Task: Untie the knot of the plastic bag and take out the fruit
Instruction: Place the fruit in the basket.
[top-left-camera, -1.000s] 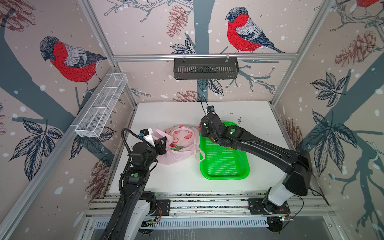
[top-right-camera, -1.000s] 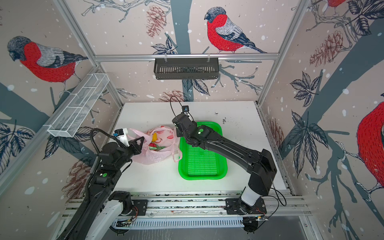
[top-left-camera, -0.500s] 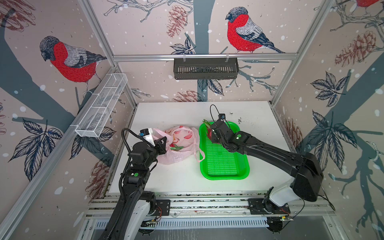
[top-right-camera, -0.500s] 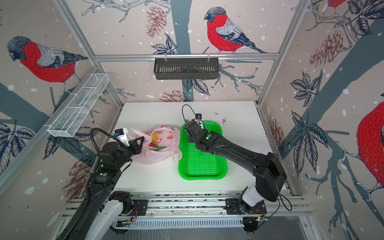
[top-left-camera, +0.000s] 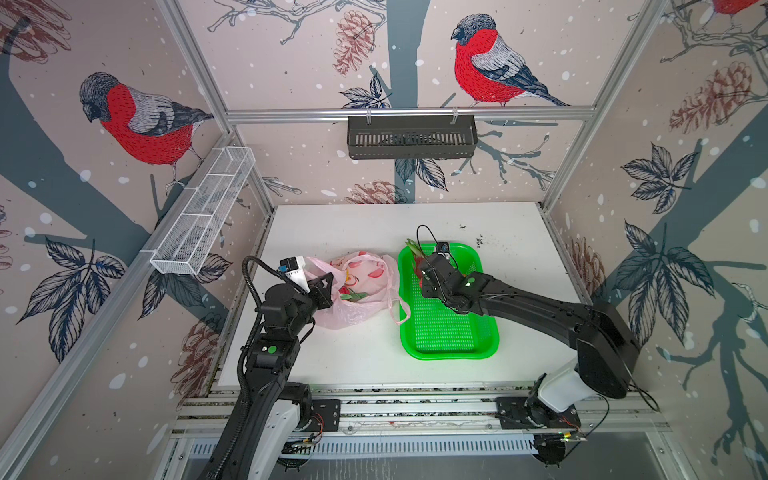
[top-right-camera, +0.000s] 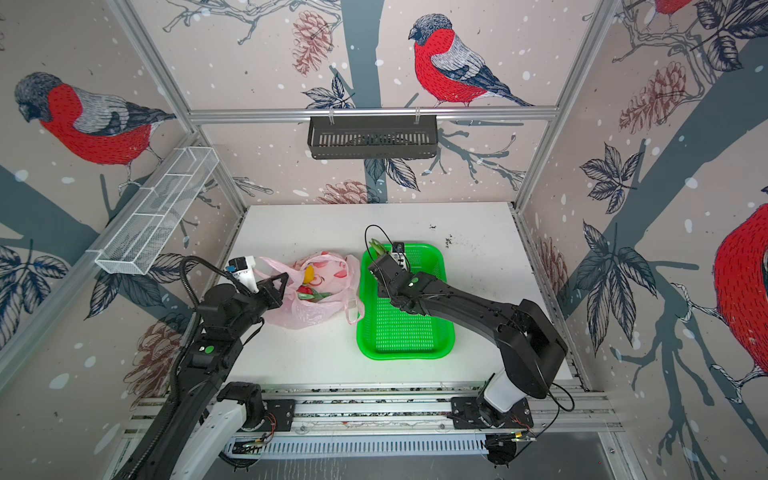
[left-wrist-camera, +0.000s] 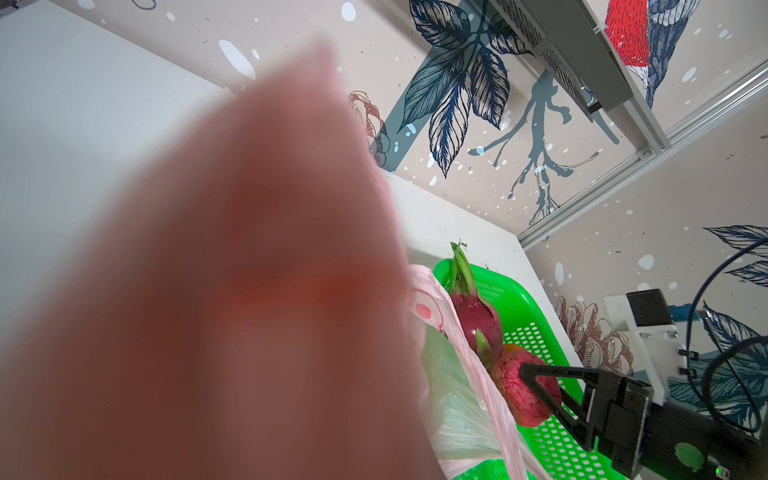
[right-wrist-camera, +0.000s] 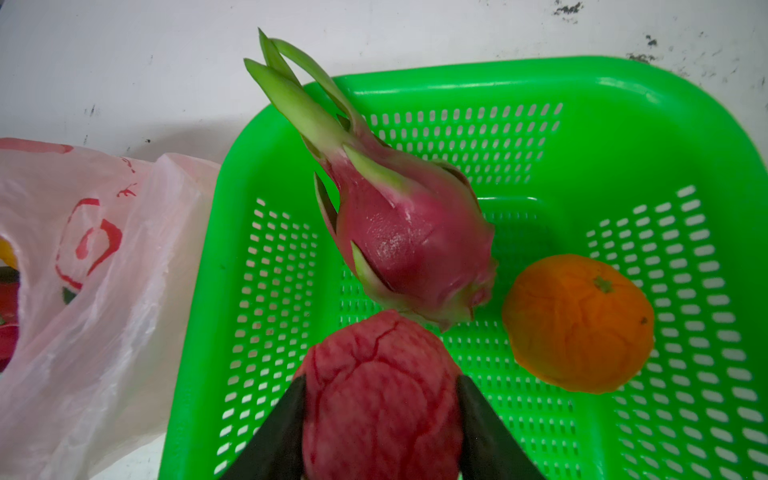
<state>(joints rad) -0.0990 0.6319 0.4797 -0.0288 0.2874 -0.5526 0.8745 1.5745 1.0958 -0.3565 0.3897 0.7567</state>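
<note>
So that the mouth of the plastic bag (top-left-camera: 353, 316) can, it seems, be held open on the worktop (top-left-camera: 353, 365), its edge is pinched by the left fingers (top-left-camera: 325, 286), pressed together, while the bumpy red fruit (right-wrist-camera: 380, 395) is clamped between the right fingers (right-wrist-camera: 282, 428), being lowered over the green tray's floor and just beside the dragon fruit (right-wrist-camera: 407, 245).

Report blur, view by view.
Left wrist: the bag, close to the lens, smears pink, out of focus over most of the frame, the dragon fruit behind is sharp; right wrist: crisp on the bumpy red fruit; both top views: sharp, evenly lit.
</note>
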